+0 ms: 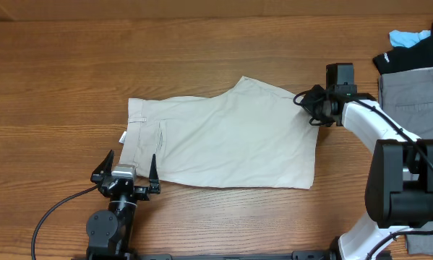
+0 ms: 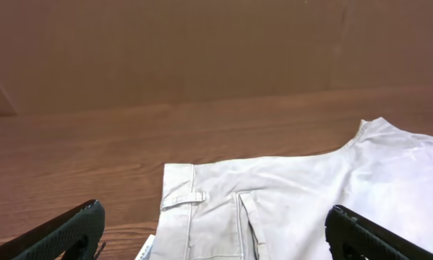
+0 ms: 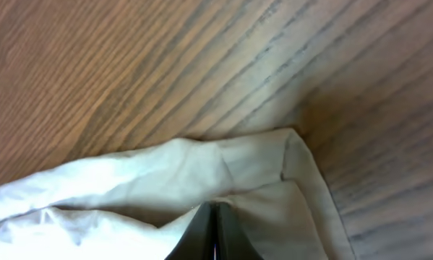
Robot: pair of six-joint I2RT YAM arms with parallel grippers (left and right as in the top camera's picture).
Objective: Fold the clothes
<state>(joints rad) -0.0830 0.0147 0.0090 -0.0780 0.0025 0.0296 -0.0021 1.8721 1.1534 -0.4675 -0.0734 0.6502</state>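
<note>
The pale beige shorts (image 1: pixel 223 137) lie on the wooden table, folded in half, waistband at the left with a small white label (image 1: pixel 121 138). My left gripper (image 1: pixel 126 170) is open and empty at the near-left edge, its fingers straddling the waistband corner; the waistband and slit pocket show in the left wrist view (image 2: pixel 274 209). My right gripper (image 1: pixel 308 107) is shut on the shorts' far-right leg hem. In the right wrist view its closed fingers (image 3: pixel 215 217) pinch a fold of the beige cloth (image 3: pixel 259 180).
A grey folded garment (image 1: pixel 415 101) lies at the right edge, with a black piece (image 1: pixel 411 54) and a light blue piece (image 1: pixel 408 36) behind it. Bare wood (image 1: pixel 71 79) surrounds the shorts.
</note>
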